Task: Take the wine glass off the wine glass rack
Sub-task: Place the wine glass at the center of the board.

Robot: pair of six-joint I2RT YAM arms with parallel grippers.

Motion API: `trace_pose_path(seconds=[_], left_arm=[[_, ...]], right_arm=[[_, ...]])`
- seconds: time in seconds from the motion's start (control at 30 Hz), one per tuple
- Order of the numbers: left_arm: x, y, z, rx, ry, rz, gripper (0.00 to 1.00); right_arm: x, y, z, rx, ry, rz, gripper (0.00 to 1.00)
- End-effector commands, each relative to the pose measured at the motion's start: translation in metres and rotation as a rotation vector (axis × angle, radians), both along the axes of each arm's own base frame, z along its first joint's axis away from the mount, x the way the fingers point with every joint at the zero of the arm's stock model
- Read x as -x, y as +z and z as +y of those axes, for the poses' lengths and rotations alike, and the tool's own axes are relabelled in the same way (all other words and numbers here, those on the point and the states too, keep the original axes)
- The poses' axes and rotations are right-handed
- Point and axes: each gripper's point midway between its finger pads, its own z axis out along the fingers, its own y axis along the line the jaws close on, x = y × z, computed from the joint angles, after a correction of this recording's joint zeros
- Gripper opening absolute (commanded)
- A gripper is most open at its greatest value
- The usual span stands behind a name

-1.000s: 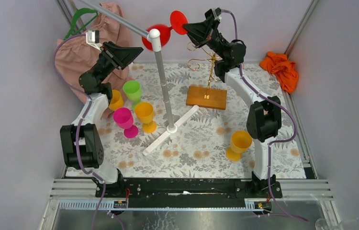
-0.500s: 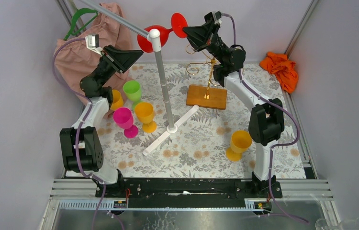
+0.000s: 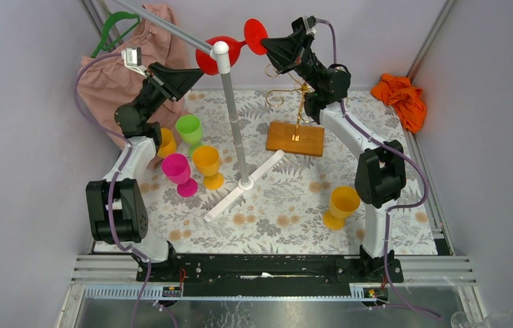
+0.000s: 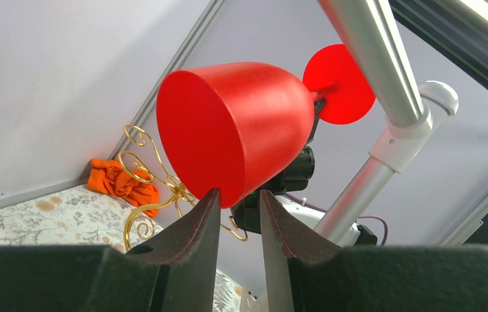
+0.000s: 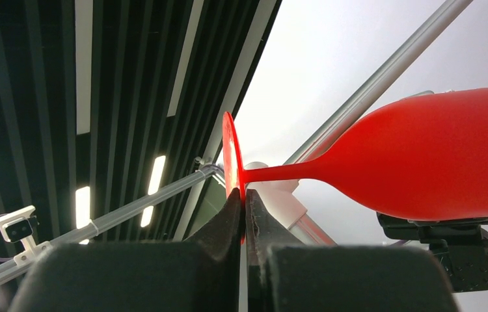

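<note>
Foot pinched in the right tool (image 5: 242,201), the wine glass (image 5: 436,156) hangs high left of the rack (image 3: 308,142), apparently freed; the narrowly parted, empty left tool (image 4: 235,200) flanks its bowl, handover likely next.

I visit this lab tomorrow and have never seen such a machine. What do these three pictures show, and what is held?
These are two robot arms bolted at the near edge of a flower-patterned table. The wide picture looks down from above and behind them; the other two come from a camera on each wrist. The right gripper is shut on the flat foot of a red wine glass, held sideways in the air. The left gripper is open, its fingers close to the bowl. On the table stand a thin gold wire rack on a wooden base, a tall white pole stand and five coloured goblets.
</note>
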Motion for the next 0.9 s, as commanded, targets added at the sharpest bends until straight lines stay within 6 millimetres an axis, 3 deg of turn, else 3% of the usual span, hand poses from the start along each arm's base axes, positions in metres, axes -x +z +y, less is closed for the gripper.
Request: trace_pose_path(seconds=[0.0, 0.33, 0.5, 0.87], left_arm=[[0.004, 0.020, -0.003, 0.011, -0.004, -0.104, 0.35], [0.020, 0.033, -0.034, -0.001, -0.111, -0.258, 0.36], [0.033, 0.036, -0.046, -0.021, -0.144, -0.311, 0.34], [0.092, 0.061, -0.055, -0.051, -0.136, -0.449, 0.30]], right_arm=[[-0.020, -0.055, 0.030, 0.031, 0.137, 0.172, 0.00], [-0.007, -0.058, 0.036, -0.013, 0.221, 0.179, 0.00], [-0.004, -0.072, 0.045, -0.005, 0.264, 0.238, 0.00], [-0.017, -0.141, 0.052, 0.139, 0.169, 0.553, 0.00]])
